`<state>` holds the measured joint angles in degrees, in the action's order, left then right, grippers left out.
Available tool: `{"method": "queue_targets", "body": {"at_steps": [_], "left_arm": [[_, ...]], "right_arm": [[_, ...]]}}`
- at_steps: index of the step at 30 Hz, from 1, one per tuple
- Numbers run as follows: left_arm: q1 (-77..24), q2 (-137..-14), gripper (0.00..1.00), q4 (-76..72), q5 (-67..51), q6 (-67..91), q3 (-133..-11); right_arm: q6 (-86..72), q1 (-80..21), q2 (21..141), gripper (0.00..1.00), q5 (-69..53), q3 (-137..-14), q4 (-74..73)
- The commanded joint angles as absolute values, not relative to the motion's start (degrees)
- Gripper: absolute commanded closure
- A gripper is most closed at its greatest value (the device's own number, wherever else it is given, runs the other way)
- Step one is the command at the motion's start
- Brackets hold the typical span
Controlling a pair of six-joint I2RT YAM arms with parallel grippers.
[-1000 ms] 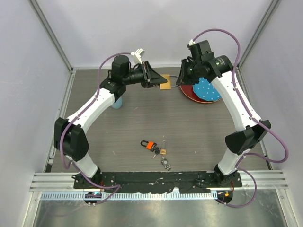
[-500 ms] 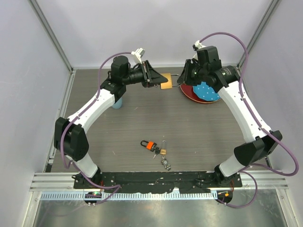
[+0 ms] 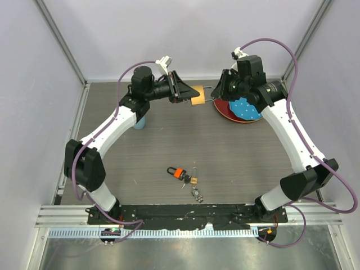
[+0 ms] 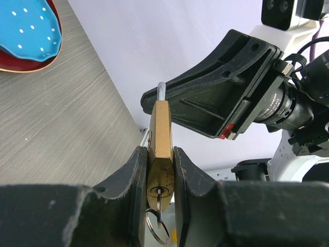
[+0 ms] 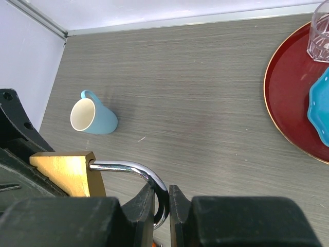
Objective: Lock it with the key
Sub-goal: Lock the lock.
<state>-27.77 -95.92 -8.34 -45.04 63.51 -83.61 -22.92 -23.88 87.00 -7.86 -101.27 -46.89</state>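
Now, L fingers (image 4: 128, 190): padlock (image 4: 161, 131); R fingers (image 5: 139, 208): shackle (image 5: 128, 165)

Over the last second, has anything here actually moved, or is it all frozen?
The right arm moved: its elbow swung out to the right and toward the near side. The right gripper stays shut on the shackle. The left gripper still clamps the big brass padlock, and the orange key bunch lies where it was.
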Motion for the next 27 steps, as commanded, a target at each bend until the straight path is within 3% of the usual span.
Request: {"method": "queue_targets", "body": {"at_steps": [1,27], "left_arm": [[-34.54,-98.79,1.0,-11.78,-44.74,65.13,-83.49],[-39.72,-108.8,1.0,-10.82,-45.97,66.54,-94.04]], "right_arm": [[-30.49,-29.97,83.5,0.99,-35.59,-103.36,-26.19],[-36.12,-30.67,84.81,0.98,-42.1,-107.66,-17.23]]}}
